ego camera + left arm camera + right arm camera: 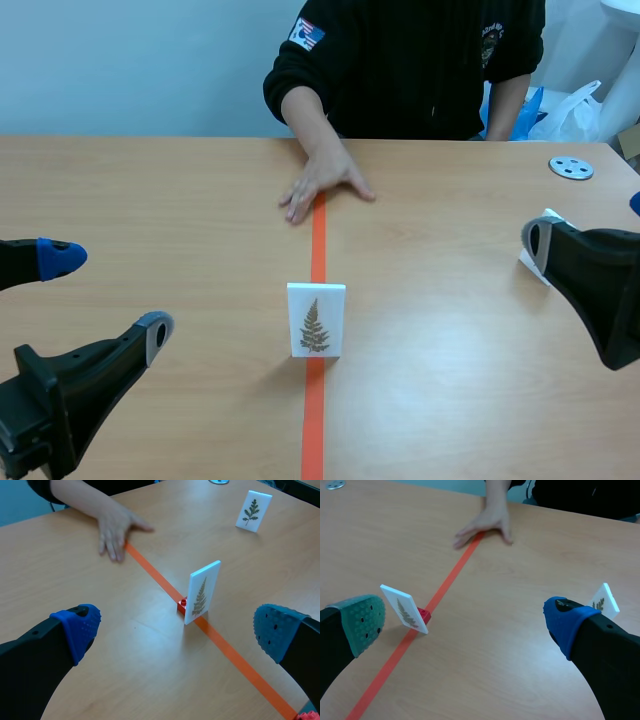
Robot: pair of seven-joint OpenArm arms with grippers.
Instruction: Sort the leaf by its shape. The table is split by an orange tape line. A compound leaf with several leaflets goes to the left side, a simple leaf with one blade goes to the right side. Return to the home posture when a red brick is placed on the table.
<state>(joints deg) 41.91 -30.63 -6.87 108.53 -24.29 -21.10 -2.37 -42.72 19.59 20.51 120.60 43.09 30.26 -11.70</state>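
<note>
A white card (pixel 316 320) printed with a fern-like leaf of several leaflets stands upright on the orange tape line (pixel 314 425). A small red block (pixel 182 605) props the card (pixel 202 592) from behind. My left gripper (pixel 105 297) is open, low at the near left, well short of the card. My right gripper (pixel 588 225) is open at the right edge. A second leaf card (pixel 545 250) stands right beside its grey-padded finger. In the right wrist view the centre card (pixel 404 608) is ahead of the green-padded finger (pixel 362 622).
A person sits across the table with one hand (pixel 320 185) flat on the far end of the tape. A round metal disc (pixel 571 168) lies at the far right. Bare wood (pixel 180 200) spreads on both sides of the line.
</note>
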